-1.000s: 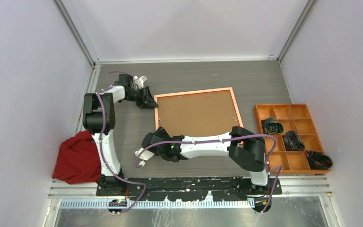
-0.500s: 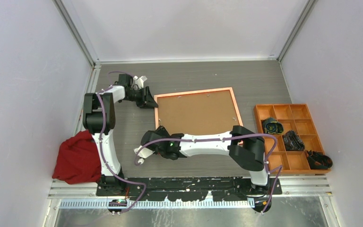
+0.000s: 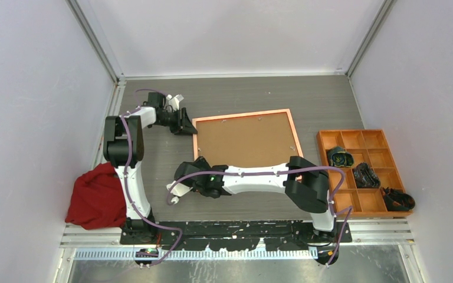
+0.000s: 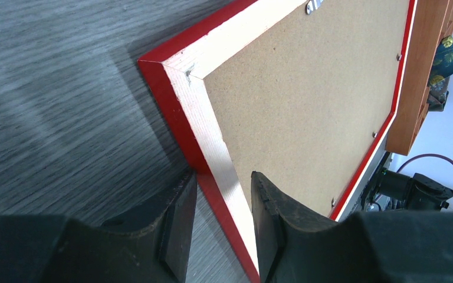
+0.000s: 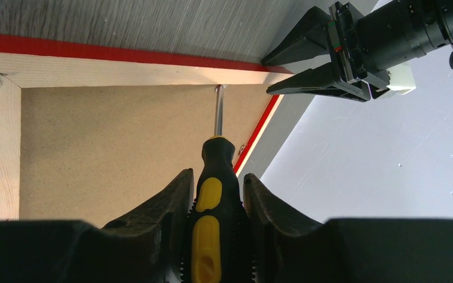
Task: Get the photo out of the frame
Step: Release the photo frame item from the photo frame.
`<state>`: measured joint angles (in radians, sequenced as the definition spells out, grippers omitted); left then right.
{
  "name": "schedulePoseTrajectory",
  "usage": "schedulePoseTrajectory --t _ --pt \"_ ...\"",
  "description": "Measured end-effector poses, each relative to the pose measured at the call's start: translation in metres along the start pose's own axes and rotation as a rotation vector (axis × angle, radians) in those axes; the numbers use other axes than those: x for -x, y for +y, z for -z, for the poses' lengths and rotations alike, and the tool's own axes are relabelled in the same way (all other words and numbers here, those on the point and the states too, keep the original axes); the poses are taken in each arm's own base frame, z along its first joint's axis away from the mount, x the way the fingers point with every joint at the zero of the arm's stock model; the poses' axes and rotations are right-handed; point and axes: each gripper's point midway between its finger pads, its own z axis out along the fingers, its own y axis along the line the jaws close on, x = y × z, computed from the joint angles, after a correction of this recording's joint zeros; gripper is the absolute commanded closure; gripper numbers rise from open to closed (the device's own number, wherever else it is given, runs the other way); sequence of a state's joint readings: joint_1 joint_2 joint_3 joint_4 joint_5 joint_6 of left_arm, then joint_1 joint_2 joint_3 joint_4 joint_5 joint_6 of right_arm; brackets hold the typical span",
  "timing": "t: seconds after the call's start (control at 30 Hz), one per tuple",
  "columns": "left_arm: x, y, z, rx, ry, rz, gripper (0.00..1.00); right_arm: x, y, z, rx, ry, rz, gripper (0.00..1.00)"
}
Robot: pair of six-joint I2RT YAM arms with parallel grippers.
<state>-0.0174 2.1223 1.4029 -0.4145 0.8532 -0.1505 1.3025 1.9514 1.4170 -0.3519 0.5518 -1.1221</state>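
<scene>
While my left gripper point(image 4: 221, 200) stood part open around the frame's rail, the right gripper point(image 5: 215, 194) grasped a screwdriver point(image 5: 211, 236), and I judged the tab point(image 5: 218, 88) needed prying next.

The thin red rectangular picture frame point(image 3: 195, 137) lies back up, so its brown fibreboard backing point(image 3: 245, 141) hides the photo. From above, the right arm point(image 3: 253, 177) covers the rail nearest the right claw point(image 5: 216, 175). The black-and-yellow screwdriver point(image 5: 212, 194) in that claw runs off the bottom edge. Whether its tip touches the small metal tab point(image 5: 219, 88) ahead is too small to tell. The rail between the left claw point(image 4: 222, 175) fingers is cut off below.
</scene>
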Motion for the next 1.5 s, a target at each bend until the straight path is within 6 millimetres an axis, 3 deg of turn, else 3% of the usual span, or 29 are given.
schedulePoseTrajectory --t 1.5 --pt "-0.0001 0.0 -0.0001 0.0 0.0 0.001 0.59 0.0087 -0.0047 -0.0034 0.006 0.001 -0.046 0.99"
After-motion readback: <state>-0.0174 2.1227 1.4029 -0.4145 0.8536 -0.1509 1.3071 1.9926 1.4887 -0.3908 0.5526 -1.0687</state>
